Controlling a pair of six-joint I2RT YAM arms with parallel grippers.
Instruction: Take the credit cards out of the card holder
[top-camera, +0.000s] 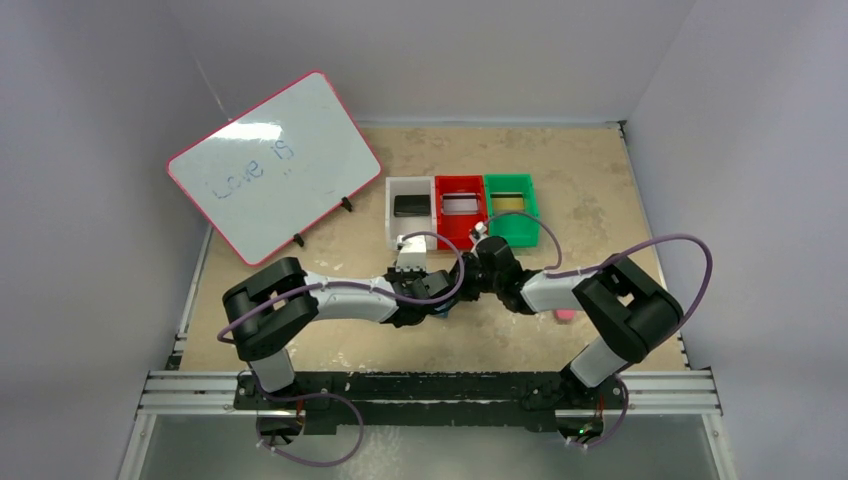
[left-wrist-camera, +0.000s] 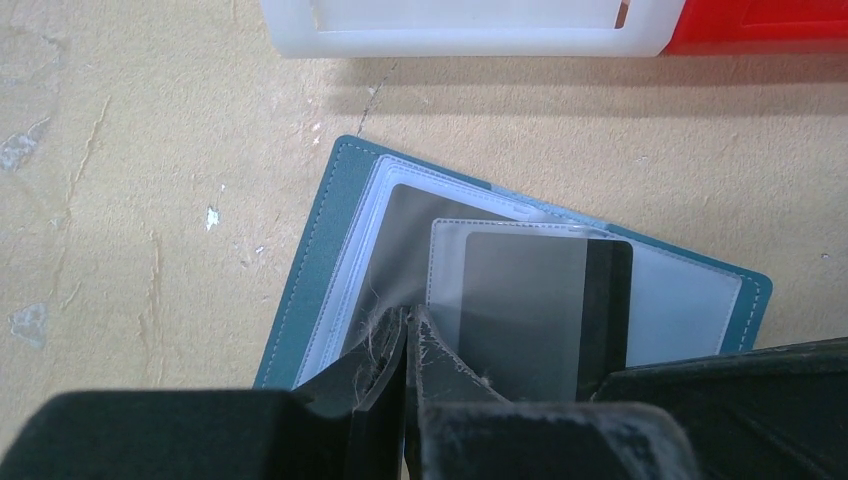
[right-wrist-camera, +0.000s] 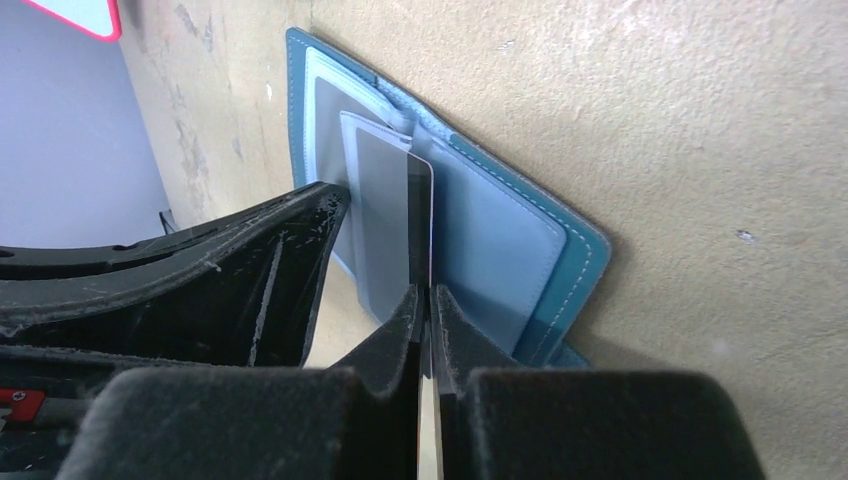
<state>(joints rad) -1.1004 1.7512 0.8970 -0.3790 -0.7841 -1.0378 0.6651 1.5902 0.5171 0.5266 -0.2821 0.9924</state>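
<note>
Slipping is the risk: the right gripper (right-wrist-camera: 428, 300), clamped on the thin end of the dark credit card (left-wrist-camera: 545, 300), may lose it in a skewed pull or drag the card holder (left-wrist-camera: 325, 240), open near the worktop's (left-wrist-camera: 150, 200) middle by the white bin (left-wrist-camera: 480, 40). The left gripper (left-wrist-camera: 408, 330), fingers together, pins the pocket (left-wrist-camera: 680, 300). The card's short axis points into it

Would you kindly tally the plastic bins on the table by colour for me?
white bin: 1
red bin: 1
green bin: 1
Total: 3
</note>
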